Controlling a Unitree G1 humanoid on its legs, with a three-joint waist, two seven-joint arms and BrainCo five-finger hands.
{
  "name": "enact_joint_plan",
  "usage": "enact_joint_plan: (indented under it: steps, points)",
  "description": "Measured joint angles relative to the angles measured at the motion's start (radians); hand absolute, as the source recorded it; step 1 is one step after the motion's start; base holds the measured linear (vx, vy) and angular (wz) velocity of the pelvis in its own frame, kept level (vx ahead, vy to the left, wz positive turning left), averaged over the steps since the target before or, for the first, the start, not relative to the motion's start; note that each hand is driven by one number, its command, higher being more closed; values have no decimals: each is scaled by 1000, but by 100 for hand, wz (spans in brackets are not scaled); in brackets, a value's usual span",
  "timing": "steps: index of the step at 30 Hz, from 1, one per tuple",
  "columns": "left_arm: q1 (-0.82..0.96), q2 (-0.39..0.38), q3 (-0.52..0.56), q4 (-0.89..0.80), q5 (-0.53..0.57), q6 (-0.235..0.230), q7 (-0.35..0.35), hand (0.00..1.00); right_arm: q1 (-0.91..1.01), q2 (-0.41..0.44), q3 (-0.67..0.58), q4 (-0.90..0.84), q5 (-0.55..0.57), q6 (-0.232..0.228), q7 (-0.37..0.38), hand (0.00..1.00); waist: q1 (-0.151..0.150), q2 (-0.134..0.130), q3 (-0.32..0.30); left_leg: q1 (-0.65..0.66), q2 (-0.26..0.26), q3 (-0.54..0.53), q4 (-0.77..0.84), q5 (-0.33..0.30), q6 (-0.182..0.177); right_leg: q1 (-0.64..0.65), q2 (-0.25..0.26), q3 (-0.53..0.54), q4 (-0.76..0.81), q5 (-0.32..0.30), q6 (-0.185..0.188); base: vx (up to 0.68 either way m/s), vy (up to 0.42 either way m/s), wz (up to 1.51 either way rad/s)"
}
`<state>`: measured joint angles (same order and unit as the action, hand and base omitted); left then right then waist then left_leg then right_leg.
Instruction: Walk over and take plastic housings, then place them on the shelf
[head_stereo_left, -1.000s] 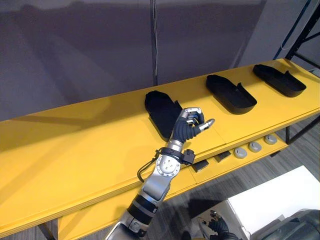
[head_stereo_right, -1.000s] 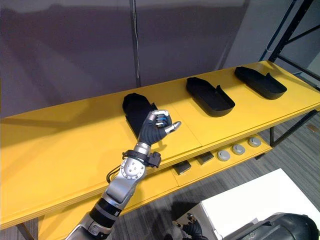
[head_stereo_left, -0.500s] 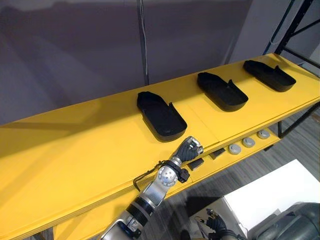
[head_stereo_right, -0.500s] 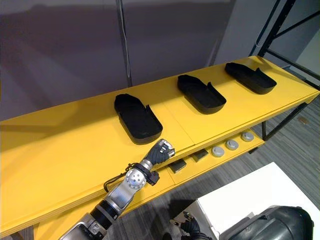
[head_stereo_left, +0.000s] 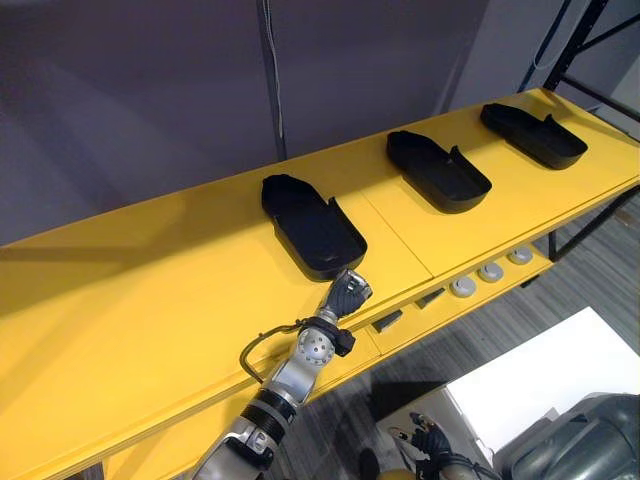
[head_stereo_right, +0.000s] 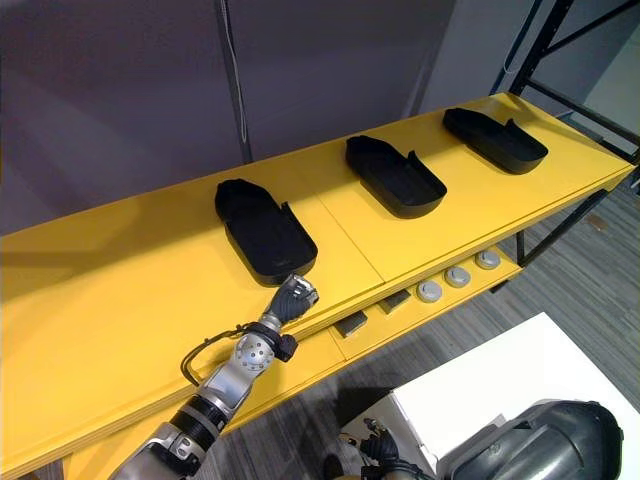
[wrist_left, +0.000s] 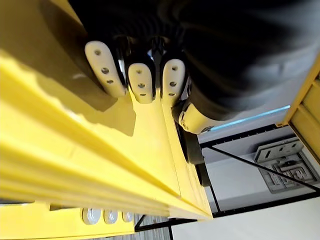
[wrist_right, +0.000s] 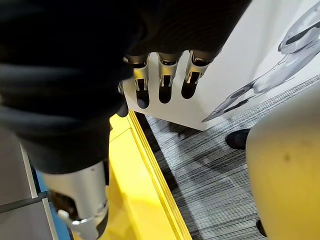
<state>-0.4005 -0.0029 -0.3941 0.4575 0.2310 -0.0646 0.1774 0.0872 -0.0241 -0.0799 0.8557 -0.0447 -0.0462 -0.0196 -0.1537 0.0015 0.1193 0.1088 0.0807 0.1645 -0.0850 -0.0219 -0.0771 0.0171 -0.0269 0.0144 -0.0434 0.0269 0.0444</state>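
Observation:
Three black plastic housings lie in a row on the yellow shelf: the nearest housing, a middle housing and a far housing toward the right end. My left hand is at the shelf's front edge, just in front of the nearest housing and apart from it. In the left wrist view its fingers are curled over the yellow board and hold nothing. My right hand hangs low over the floor beside a white table, fingers relaxed and empty.
Under the top board, a lower yellow ledge carries several round grey discs and small dark blocks. A white table stands at the lower right. A black rack upright rises at the shelf's right end. A grey wall backs the shelf.
My left hand has drawn back from the nearest housing to the shelf's front edge and its fingers have curled in. The housing stays on the shelf. The camera has shifted.

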Motion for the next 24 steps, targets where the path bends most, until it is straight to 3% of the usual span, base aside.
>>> enact_joint_plan:
  steps: [24]
  points:
    - [1,-13,98,2,9,15,86,100,-1,7,-35,1,0,0,-3,0,-3,8,5,1,7,0,3,-3,-1,4,6,-1,-1,-2,-2,0,0,0]
